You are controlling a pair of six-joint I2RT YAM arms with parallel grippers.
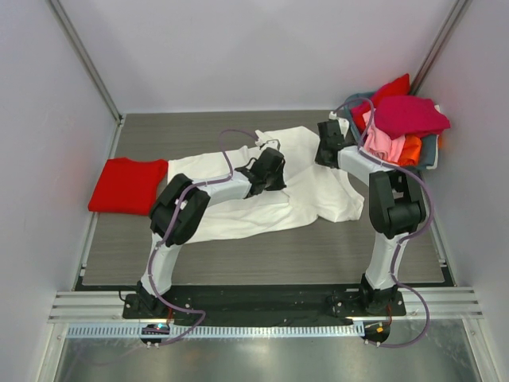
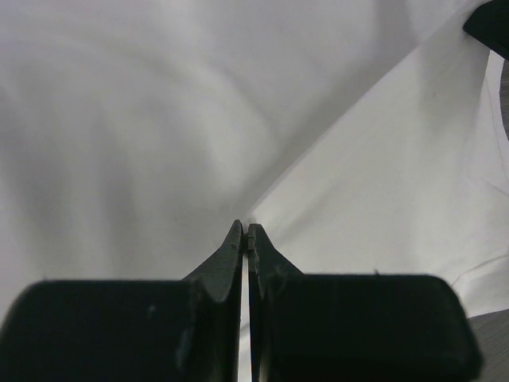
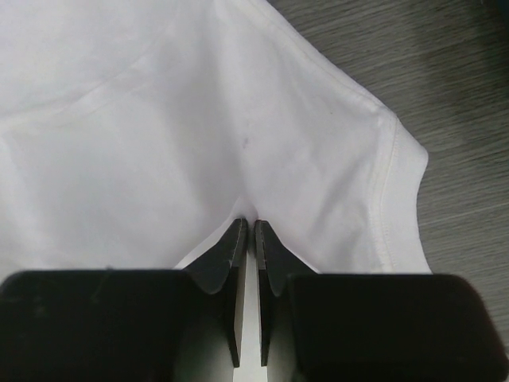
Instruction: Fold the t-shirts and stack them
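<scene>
A large white t-shirt (image 1: 314, 199) lies spread across the middle of the table. My left gripper (image 1: 272, 169) is down on its centre. In the left wrist view the left gripper (image 2: 245, 231) is shut, its tips pinching a ridge of the white t-shirt (image 2: 159, 119). My right gripper (image 1: 328, 150) is at the shirt's far right part, by the sleeve. There the right gripper (image 3: 247, 227) shows only a thin gap, with the white t-shirt (image 3: 159, 143) puckered up between the tips. A folded red t-shirt (image 1: 127, 185) lies at the left.
A grey-blue basket (image 1: 433, 151) at the back right holds a heap of t-shirts (image 1: 402, 119) in magenta, pink, orange and red. Bare dark table (image 3: 445, 95) shows beyond the sleeve hem. Side walls close in the table on the left and right.
</scene>
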